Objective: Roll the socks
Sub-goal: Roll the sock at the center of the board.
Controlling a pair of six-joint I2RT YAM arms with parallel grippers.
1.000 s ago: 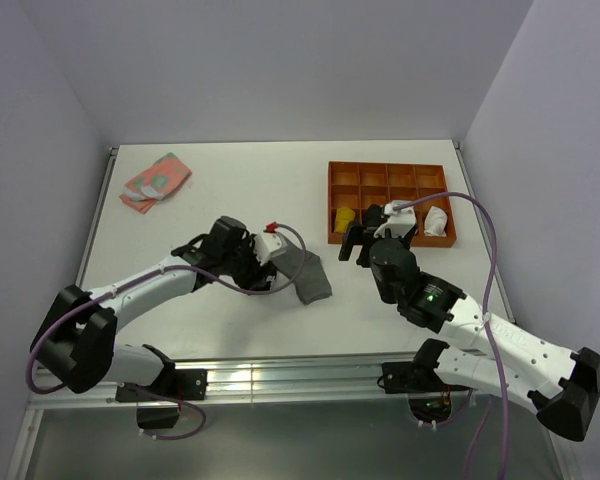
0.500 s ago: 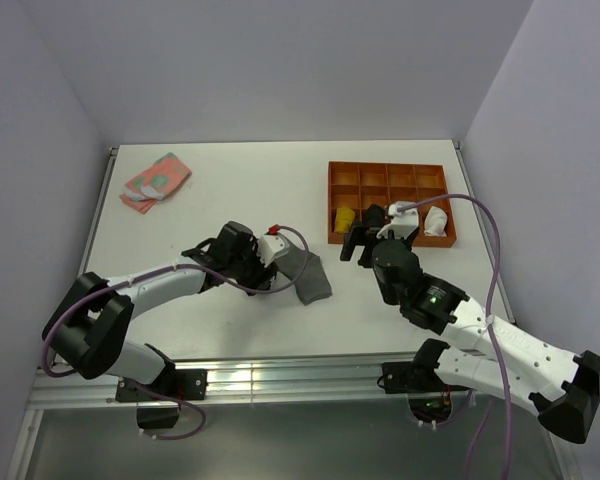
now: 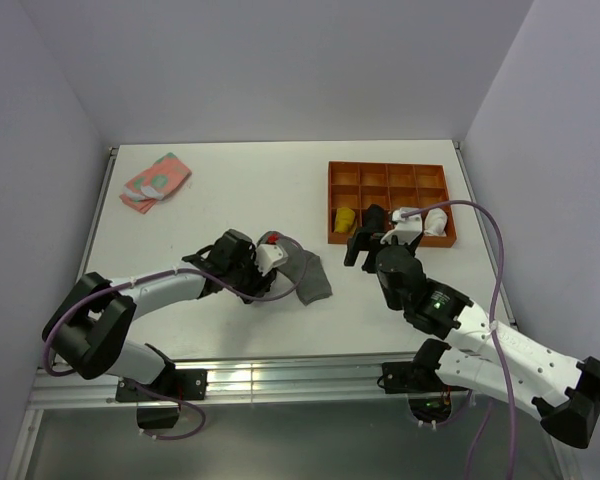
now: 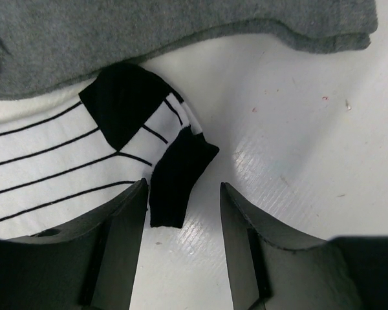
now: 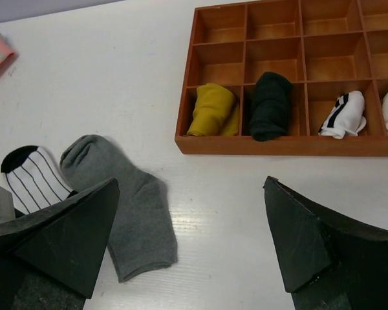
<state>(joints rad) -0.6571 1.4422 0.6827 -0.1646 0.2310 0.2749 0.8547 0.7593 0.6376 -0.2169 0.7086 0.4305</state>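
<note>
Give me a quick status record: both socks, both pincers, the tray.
striped sock: flat, unrolled, black tip inside left pincer
grey sock: flat, unrolled, against striped sock
left pincer: open, low over striped sock
right pincer: open, empty, near tray front
orange tray: yellow roll, black roll in nearest row

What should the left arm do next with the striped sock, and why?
Probably close the left gripper on the black tip of the striped sock. Its jaws stand open on either side of that tip, which lies flat on the table beside the grey sock. A grip there would likely let the roll begin.
</note>
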